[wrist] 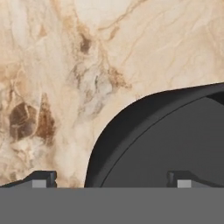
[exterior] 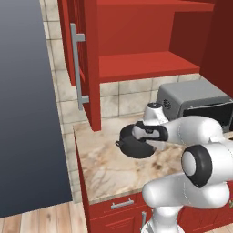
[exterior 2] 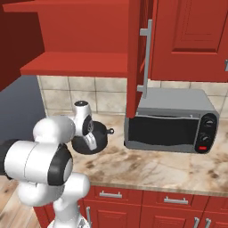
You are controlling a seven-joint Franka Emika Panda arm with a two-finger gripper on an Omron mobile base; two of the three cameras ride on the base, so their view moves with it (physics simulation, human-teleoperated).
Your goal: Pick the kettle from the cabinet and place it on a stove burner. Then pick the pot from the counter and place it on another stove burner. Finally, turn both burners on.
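Note:
The squat black pot [exterior: 131, 147] [exterior 2: 99, 141] sits on the beige marbled counter [exterior: 107, 175] [exterior 2: 147, 171], one small loop handle showing on its side. My gripper [wrist: 112, 179] hangs just above it, pointing down, open. In the hand view the pot [wrist: 175, 144] has its curved rim running between the two fingertips [wrist: 43, 177], one over the stone and one over the pot's inside. The tall red cabinet [exterior: 141, 63] [exterior 2: 75, 62] stands open above, its shelf bare. The kettle and the stove burners are out of view.
A grey microwave [exterior: 195, 102] [exterior 2: 171, 120] stands on the counter to the pot's right. The cabinet's open door [exterior: 88, 63] [exterior 2: 138, 58] with its long grey bar handle juts out above the counter. A tall dark panel [exterior: 27, 104] bounds the left.

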